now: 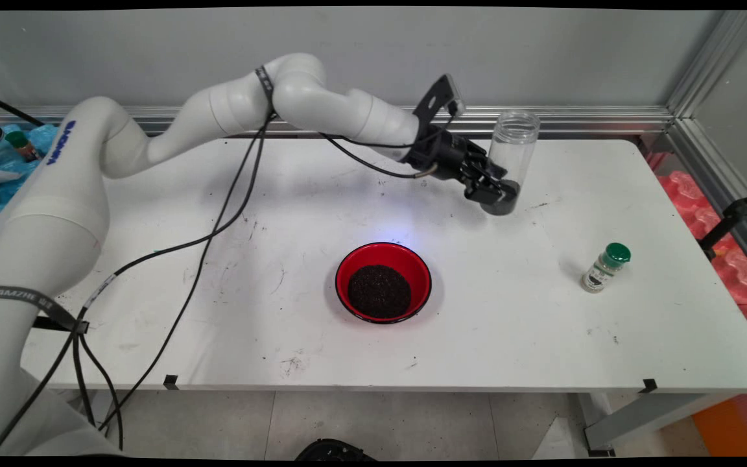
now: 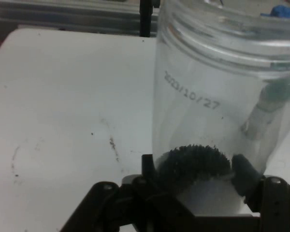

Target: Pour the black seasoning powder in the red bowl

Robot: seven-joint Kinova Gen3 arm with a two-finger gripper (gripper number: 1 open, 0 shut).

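Black fingers (image 2: pixel 150 166) are seen closed against the lower part of a clear plastic jar (image 1: pixel 511 155), one on each side, so the gripper (image 1: pixel 497 191) is clamped on the jar's base. The jar is held upright, with its open mouth at the top and a small heap of dark granules (image 2: pixel 193 162) left in the bottom, level with the fingers. A date is printed on the jar's wall in the hand view; its first digits are hard to read. Whether the jar's base is touching the white table (image 1: pixel 283 214) or is raised just off it cannot be told. Through the jar's far wall a blurred green and pale shape is seen, too distorted to be named with certainty. A small spice bottle with a green cap (image 1: pixel 605 267) is stood well apart from the jaws, and a red bowl (image 1: pixel 383 282) filled with the same dark granules is set well apart as well.
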